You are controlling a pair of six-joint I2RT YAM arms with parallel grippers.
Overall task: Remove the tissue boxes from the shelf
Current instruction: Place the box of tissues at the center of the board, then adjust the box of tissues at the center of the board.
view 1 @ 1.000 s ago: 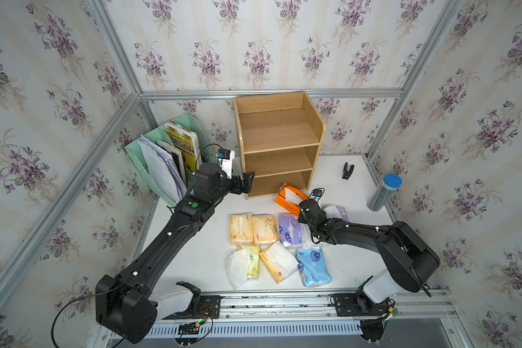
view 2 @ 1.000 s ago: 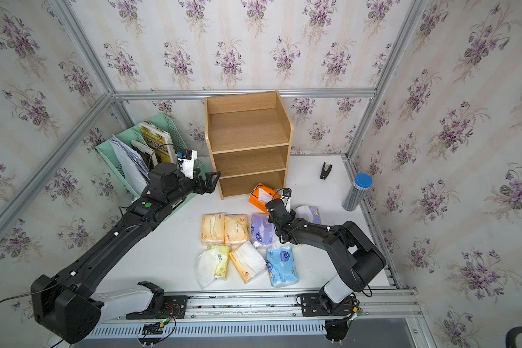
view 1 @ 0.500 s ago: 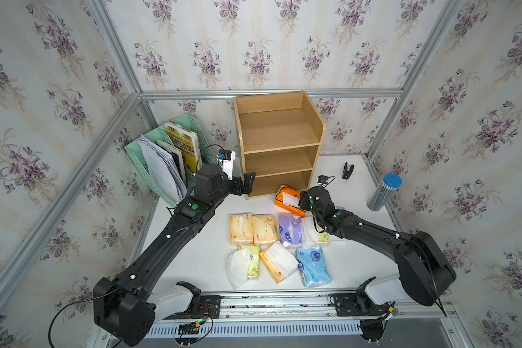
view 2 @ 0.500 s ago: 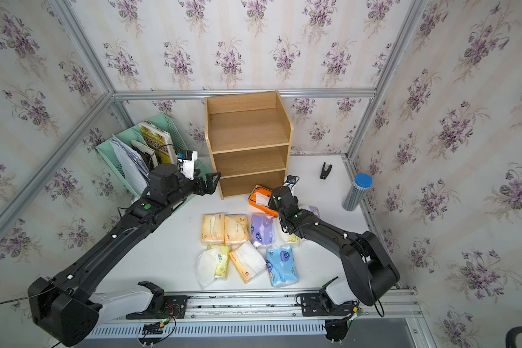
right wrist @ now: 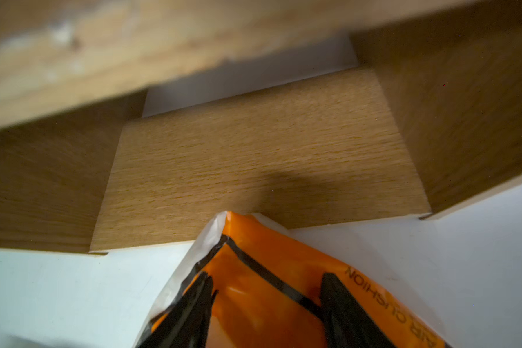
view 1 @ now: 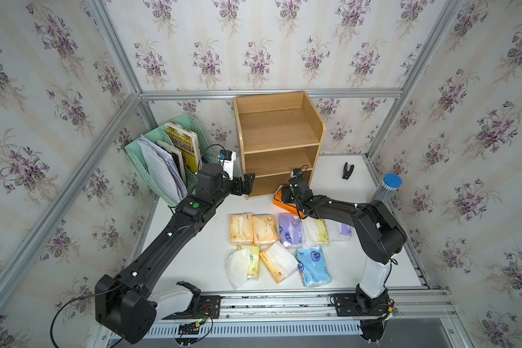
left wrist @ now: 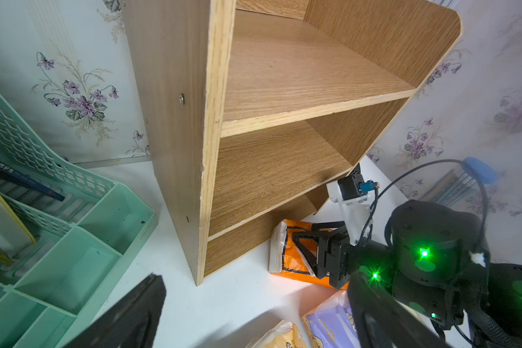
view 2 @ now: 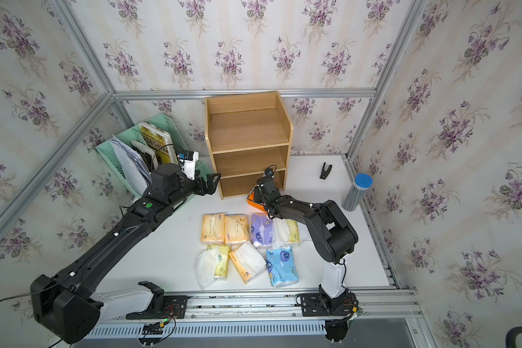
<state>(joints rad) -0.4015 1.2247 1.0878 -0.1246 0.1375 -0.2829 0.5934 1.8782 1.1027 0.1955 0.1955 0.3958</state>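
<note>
Orange pack (view 1: 281,202) lies on table (view 1: 199,247) at shelf (view 1: 278,132) foot. Right gripper (right wrist: 265,274) fingers stand parted over its top, unclamped; left gripper (view 2: 211,182) open, empty. Soft, light, probably slick wrap: pinch across narrow sides.

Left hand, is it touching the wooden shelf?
Apart. In the left wrist view, bare white table shows between the left hand's finger and the shelf's corner.

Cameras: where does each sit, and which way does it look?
Top views: high above the arm bases, looking down on the table; both arms, left gripper, right gripper show.
Left wrist: beside the shelf, looking across its front; its own finger, plus the right gripper.
Right wrist: low, facing the shelf's bottom tier; its open gripper over the bright orange pack.
Shared: wrist views both show pack and shelf.
</note>
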